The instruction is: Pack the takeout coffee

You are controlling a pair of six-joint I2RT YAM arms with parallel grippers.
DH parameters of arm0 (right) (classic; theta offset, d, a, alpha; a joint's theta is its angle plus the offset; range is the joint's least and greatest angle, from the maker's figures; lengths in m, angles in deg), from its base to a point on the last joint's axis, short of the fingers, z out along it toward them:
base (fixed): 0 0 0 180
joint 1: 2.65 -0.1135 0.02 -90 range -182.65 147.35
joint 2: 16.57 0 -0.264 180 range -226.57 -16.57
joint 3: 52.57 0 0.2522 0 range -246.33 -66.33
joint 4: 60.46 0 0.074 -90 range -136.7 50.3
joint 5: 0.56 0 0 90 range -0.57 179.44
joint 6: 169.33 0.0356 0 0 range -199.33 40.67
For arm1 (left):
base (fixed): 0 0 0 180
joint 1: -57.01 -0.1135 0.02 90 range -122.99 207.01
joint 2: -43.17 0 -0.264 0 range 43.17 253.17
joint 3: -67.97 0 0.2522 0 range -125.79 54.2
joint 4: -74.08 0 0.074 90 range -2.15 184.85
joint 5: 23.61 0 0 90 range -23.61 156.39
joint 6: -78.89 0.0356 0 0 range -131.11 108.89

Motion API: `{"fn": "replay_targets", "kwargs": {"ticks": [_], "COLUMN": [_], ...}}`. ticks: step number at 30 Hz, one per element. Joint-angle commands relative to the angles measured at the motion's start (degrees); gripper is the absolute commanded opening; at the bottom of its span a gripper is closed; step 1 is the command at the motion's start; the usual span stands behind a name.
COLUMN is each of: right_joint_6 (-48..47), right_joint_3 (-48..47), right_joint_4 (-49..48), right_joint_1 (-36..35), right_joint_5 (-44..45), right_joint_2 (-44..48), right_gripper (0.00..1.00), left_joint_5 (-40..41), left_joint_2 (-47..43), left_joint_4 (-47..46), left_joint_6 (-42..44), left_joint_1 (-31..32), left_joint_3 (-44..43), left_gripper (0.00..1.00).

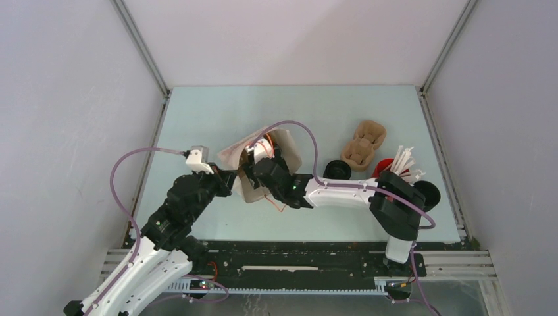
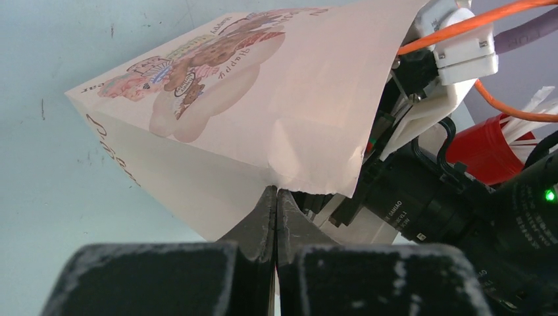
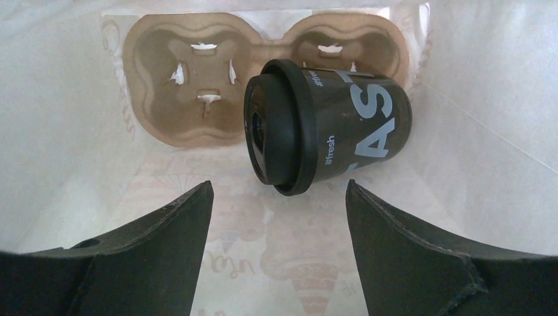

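Note:
The takeout coffee (image 3: 329, 128), a black lidded cup with grey lettering, lies on its side inside the printed paper bag (image 1: 289, 155), lid toward the left of the right wrist view. It rests against a brown pulp cup carrier (image 3: 191, 85) at the bag's far end. My right gripper (image 3: 279, 186) is inside the bag, open and empty, its fingertips just short of the cup's lid. My left gripper (image 2: 276, 192) is shut on the bag's (image 2: 263, 112) opening edge and holds it up. In the top view the left gripper (image 1: 227, 176) is at the bag's left side and the right gripper (image 1: 260, 161) is hidden in the bag.
A second brown carrier (image 1: 364, 148) lies right of the bag. Two more black round cups (image 1: 335, 170) (image 1: 429, 191) stand near it. A red cup of white sticks (image 1: 393, 163) stands by the right arm and also shows in the left wrist view (image 2: 487, 148). Grey walls enclose the table.

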Motion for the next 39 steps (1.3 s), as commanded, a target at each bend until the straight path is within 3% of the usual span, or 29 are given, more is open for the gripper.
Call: {"fn": "replay_targets", "kwargs": {"ticks": [1, 8, 14, 18, 26, 39], "right_joint_6": [-12.7, -29.0, -38.9, -50.4, -70.6, -69.3], "right_joint_3": [1.2, 8.6, 10.3, 11.9, 11.3, 2.2], "right_joint_4": [-8.7, -2.3, 2.9, 4.6, 6.4, 2.8], "right_joint_1": [-0.1, 1.2, 0.0, 0.1, 4.0, 7.8], "right_joint_5": [-3.7, -23.5, -20.7, -24.1, -37.2, -40.9], "right_joint_2": [0.7, 13.0, 15.5, 15.9, 14.9, 3.7], "right_gripper": [0.82, 0.82, 0.84, 0.89, 0.89, 0.98], "left_joint_5": [0.3, 1.8, 0.4, 0.6, -0.5, -1.7], "left_joint_2": [-0.6, -1.5, -0.9, -1.4, -1.6, -1.2], "left_joint_4": [0.7, 1.7, 0.7, 0.8, 0.8, 0.5], "left_joint_6": [0.3, 1.9, 1.3, 1.3, 0.8, 0.6], "left_joint_1": [0.3, 0.4, 0.3, 0.3, 0.4, 0.3], "left_joint_3": [0.1, -0.2, 0.6, 0.7, 1.3, 1.1], "left_gripper": [0.00, 0.00, 0.00, 0.00, 0.00, 0.00]}}
